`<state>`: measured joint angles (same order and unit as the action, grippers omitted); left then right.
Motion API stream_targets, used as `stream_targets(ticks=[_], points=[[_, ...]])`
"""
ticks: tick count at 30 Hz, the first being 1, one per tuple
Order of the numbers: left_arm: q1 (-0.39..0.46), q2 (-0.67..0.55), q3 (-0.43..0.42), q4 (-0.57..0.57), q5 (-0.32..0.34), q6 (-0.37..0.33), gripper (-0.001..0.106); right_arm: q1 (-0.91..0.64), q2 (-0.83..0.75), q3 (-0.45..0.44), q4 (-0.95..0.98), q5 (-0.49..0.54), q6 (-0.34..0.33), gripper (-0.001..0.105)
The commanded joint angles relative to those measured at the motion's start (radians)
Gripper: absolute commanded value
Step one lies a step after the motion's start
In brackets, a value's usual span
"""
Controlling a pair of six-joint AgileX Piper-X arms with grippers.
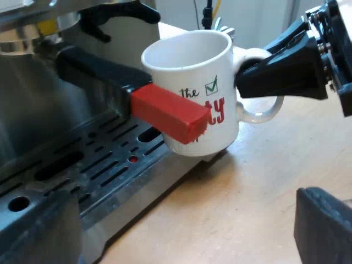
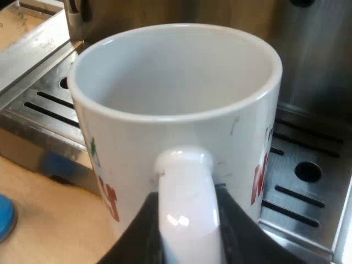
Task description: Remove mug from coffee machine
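A white mug point(image 1: 190, 71) with red and green lettering stands upright at the outer edge of the espresso machine's drip tray point(image 1: 104, 170); I cannot tell whether it rests there or hangs just above. My right gripper point(image 1: 246, 77) is shut on the mug's handle point(image 2: 184, 203), its black fingers point(image 2: 242, 231) pressed against both sides. The mug point(image 2: 176, 110) looks empty inside. My left gripper point(image 1: 181, 225) is open over the wooden table beside the tray, a short way from the mug, holding nothing.
The metal holder's dark handle point(image 1: 93, 74) is locked into the machine's front, and its red end point(image 1: 168, 113) juts out close by the mug's side. A blue object point(image 2: 5, 217) lies on the wooden table point(image 1: 247, 192) near the tray.
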<state>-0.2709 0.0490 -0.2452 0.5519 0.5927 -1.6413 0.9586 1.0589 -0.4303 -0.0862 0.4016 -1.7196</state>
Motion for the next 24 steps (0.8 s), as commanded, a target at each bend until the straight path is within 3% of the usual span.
stream_targets(ticks=[1, 9, 12, 16, 24], points=[[-0.005, 0.002, 0.003, -0.013, 0.030, -0.014, 0.080, 0.001, -0.094, -0.013, 0.080, 0.011, -0.003, 0.000], [-0.005, 0.002, 0.003, -0.013, 0.053, -0.019, 0.080, 0.001, -0.224, -0.006, 0.226, 0.092, 0.053, 0.000], [-0.020, 0.002, 0.003, -0.013, 0.056, -0.023, 0.080, 0.001, -0.303, 0.042, 0.242, 0.128, 0.075, 0.000], [-0.093, 0.002, 0.003, -0.013, 0.056, -0.023, 0.080, 0.001, -0.368, 0.095, 0.242, 0.183, 0.128, 0.000], [-0.153, 0.002, 0.003, -0.013, 0.056, -0.023, 0.080, 0.001, -0.448, 0.153, 0.242, 0.294, 0.127, 0.000]])
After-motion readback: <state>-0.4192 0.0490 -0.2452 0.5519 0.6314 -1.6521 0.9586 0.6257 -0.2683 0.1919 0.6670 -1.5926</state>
